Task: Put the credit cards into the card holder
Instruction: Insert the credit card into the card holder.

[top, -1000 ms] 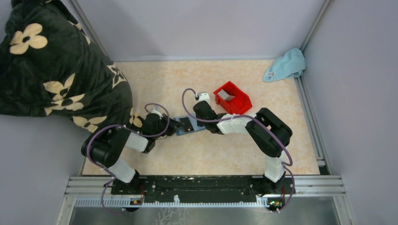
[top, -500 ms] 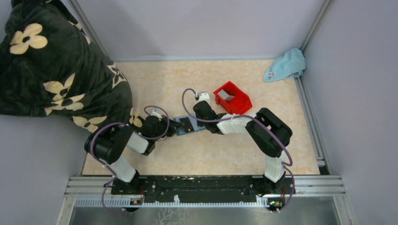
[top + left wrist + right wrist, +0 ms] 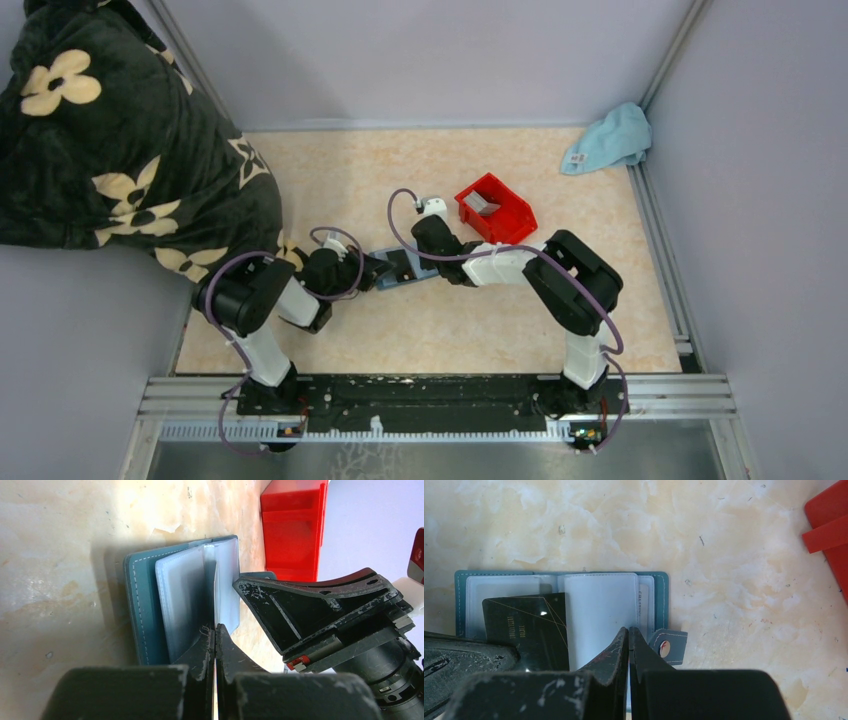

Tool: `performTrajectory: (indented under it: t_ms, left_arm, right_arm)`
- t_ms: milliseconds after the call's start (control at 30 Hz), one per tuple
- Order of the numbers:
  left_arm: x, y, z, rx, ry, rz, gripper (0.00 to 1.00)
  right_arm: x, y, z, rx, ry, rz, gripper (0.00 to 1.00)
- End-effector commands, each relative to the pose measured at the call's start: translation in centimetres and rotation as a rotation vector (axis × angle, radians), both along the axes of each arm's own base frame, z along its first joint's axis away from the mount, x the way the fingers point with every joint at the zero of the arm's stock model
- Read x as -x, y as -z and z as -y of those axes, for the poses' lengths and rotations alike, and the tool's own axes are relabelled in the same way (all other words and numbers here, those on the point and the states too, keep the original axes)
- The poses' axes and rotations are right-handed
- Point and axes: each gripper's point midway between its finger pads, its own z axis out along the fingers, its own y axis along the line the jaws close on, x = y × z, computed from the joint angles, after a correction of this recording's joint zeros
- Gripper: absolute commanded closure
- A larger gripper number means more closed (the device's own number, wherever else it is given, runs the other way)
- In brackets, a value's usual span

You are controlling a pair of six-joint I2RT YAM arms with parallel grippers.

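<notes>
The teal card holder (image 3: 400, 271) lies open on the table, its clear sleeves (image 3: 182, 595) facing up and its snap tab (image 3: 667, 647) sticking out. My left gripper (image 3: 215, 627) is shut on a dark credit card (image 3: 526, 627) with gold lines, which lies over the holder's left half and shows edge-on in the left wrist view. From the other side, my right gripper (image 3: 629, 629) is shut, its tips resting on a white sleeve (image 3: 599, 610). Another grey credit card (image 3: 483, 204) lies in the red bin (image 3: 510, 222).
A light blue cloth (image 3: 608, 140) is bunched in the far right corner. A dark floral blanket hangs over the table's left side. Grey walls close in the table on three sides.
My left arm's elbow has swung to the right, nearer the holder. Both grippers stay shut at the holder, and the right arm has not moved.
</notes>
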Motion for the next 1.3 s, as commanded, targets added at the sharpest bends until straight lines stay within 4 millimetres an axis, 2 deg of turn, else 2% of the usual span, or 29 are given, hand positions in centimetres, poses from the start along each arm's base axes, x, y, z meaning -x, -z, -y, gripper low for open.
performTrajectory:
  t_ms: [0,400,800,967,1267]
  left_arm:
    - [0.1,-0.8,0.5,0.030,0.034,0.044,1.00]
    - [0.1,-0.5,0.9,0.050,0.051,0.031,1.00]
    - [-0.7,-0.2,-0.2,0.063,-0.084,-0.005,1.00]
    - [-1.2,-0.7,0.7,0.098,-0.079,0.009,1.00]
    - [-1.0,-0.3,2.5,0.106,-0.017,0.004,1.00]
  right_arm:
    - [1.8,4.1,3.8,0.144,0.017,-0.109,1.00]
    - [1.7,3.9,3.6,0.138,0.015,-0.110,1.00]
    - [1.8,3.7,3.8,0.140,0.015,-0.110,1.00]
    - [1.9,3.5,3.9,0.143,0.015,-0.109,1.00]
    - [1.9,3.5,4.2,0.151,0.018,-0.108,1.00]
